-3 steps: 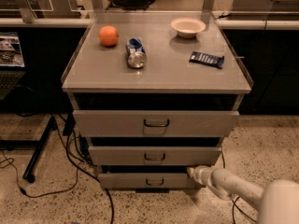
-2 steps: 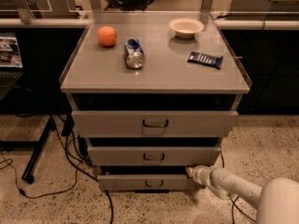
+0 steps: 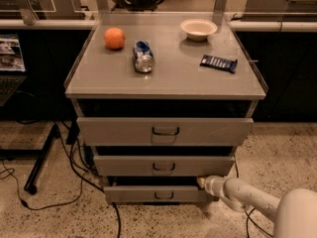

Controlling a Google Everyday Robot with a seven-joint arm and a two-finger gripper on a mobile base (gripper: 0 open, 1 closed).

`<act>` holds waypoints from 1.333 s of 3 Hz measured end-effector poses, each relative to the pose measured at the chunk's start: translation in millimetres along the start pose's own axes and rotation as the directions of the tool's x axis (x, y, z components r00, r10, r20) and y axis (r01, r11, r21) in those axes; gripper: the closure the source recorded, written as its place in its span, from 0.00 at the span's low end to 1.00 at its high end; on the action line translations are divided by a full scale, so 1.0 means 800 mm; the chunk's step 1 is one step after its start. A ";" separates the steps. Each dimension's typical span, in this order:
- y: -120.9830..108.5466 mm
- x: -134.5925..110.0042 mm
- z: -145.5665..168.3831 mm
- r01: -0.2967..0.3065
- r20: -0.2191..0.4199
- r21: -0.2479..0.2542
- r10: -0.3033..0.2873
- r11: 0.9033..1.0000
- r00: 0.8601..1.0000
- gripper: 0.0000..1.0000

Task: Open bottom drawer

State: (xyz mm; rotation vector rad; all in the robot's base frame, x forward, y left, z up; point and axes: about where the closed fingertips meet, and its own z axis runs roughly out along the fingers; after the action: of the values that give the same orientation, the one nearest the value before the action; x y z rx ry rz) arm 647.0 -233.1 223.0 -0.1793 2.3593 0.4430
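The grey cabinet has three drawers. The bottom drawer (image 3: 148, 194) is the narrowest front, with a small dark loop handle (image 3: 163, 196). It stands slightly pulled out, with a dark gap above its front. My gripper (image 3: 202, 182) is at the end of the white arm (image 3: 247, 195) that comes in from the lower right. It sits at the drawer's upper right corner, tucked under the middle drawer (image 3: 163, 165). The top drawer (image 3: 165, 131) is the widest.
On the cabinet top (image 3: 99, 78) lie an orange (image 3: 114, 38), a crushed can (image 3: 143, 57), a white bowl (image 3: 198, 29) and a dark snack bar (image 3: 219, 63). Cables (image 3: 74, 157) and a black stand leg (image 3: 42, 157) lie on the speckled floor at left.
The bottom drawer has slid out a little towards me. The gripper has stayed at its right corner and moved with it.
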 end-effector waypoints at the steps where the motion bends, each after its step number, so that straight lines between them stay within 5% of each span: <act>1: -0.036 0.039 -0.006 -0.041 -0.102 -0.003 0.041 0.999 0.994 1.00; 3: -0.049 0.053 -0.010 -0.048 -0.132 -0.009 0.047 0.999 0.990 1.00; 4: -0.038 0.077 0.007 -0.058 -0.208 -0.017 0.053 0.998 0.977 1.00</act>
State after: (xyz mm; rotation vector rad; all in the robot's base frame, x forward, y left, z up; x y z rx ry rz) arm 613.0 -259.4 169.4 -0.1783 2.5703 0.4998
